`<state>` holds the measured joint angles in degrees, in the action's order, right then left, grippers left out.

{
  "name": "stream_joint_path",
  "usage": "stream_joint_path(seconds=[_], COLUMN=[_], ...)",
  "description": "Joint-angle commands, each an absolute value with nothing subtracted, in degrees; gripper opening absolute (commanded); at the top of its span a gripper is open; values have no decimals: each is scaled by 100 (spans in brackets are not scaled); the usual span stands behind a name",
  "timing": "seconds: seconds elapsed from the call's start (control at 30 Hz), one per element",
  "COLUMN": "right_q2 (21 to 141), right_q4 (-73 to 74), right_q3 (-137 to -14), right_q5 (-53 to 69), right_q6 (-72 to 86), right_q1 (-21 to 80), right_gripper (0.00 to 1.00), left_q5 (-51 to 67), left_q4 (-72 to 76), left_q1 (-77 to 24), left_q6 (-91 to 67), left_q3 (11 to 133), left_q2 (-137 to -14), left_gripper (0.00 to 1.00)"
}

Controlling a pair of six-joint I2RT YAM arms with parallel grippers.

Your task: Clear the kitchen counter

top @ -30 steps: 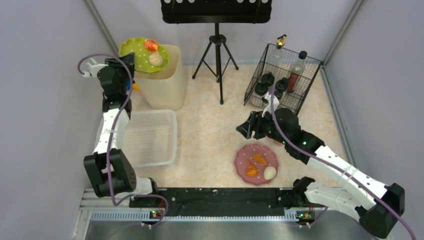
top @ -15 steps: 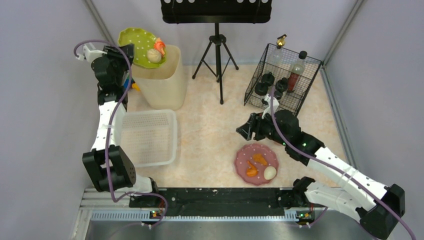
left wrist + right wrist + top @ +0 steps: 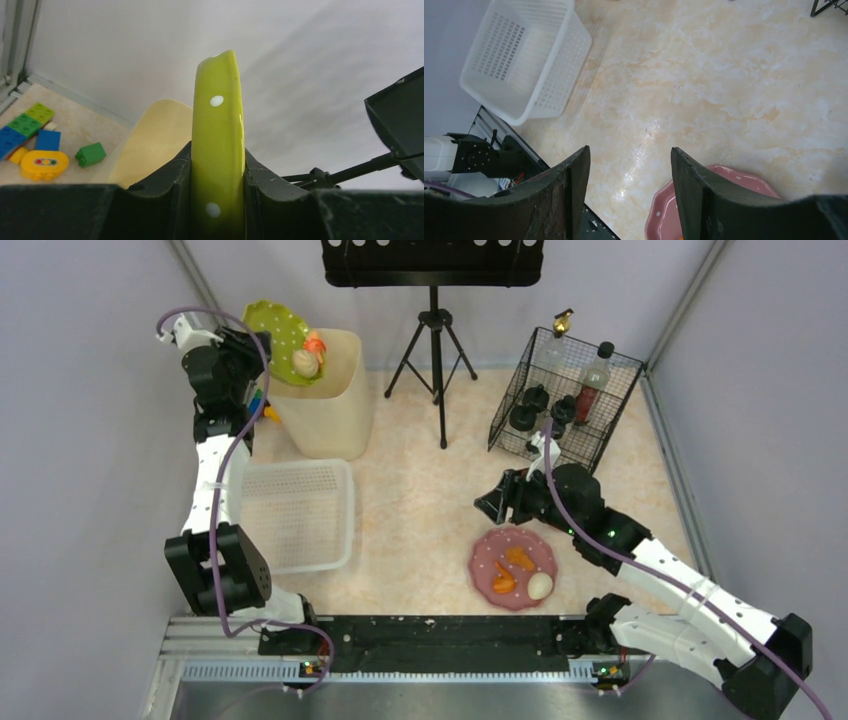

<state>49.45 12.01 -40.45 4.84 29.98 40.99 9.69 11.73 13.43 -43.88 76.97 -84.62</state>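
Kitchen counter (image 3: 420,500) lies flat; left gripper (image 3: 217,167) clamps edge-up green plate (image 3: 218,100), right gripper (image 3: 629,156) parted, empty.

Right wrist view: pink plate (image 3: 666,215) cut off by bottom edge, partly behind right gripper (image 3: 629,150). Left wrist view: green plate (image 3: 218,100) edge-on, lower rim hidden inside left gripper (image 3: 217,151).

Left arm (image 3: 215,502) and right arm (image 3: 690,590): white shells on the links, black housings at the joints. A purple cable (image 3: 548,465) runs along each. Small green light (image 3: 603,531) on the right arm. Right gripper (image 3: 629,150): thick matte-black fingers (image 3: 696,195). Black rail (image 3: 430,633) joins both bases.
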Motion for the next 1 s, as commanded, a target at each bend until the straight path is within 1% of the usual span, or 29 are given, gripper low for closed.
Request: stream_joint_path(seconds=[0.0, 0.17, 0.3, 0.43, 0.57, 0.8, 0.97], right_q2=[4793, 4759, 4772, 4770, 4751, 4691, 4702], right_q4=[1027, 886, 837, 799, 729, 711, 693], right_q3=[-3977, -3823, -3772, -3708, -3637, -3586, -3602], right_q5=[538, 578, 597, 619, 695, 759, 835], right_q6=[2929, 2936, 2912, 2862, 2861, 2881, 2905], right_q1=[4149, 4148, 4148, 4152, 4149, 4148, 4148], right_gripper=[59, 59, 59, 59, 59, 59, 59], left_q5=[1253, 1370, 1237, 589, -173, -1001, -1424], left_q4=[2285, 2097, 1857, 1521, 1657, 2051, 2244], left_q1=[1365, 1302, 989, 415, -151, -459, -475], left_q6=[-3712, -3004, -2132, -885, 259, 1087, 1000], left_q3=[8256, 8372, 8517, 8804, 8816, 8597, 8525], left_q2=[-8317, -8421, -8484, -8560, -8558, -8444, -8182], left_gripper=[0, 0, 0, 0, 0, 0, 0])
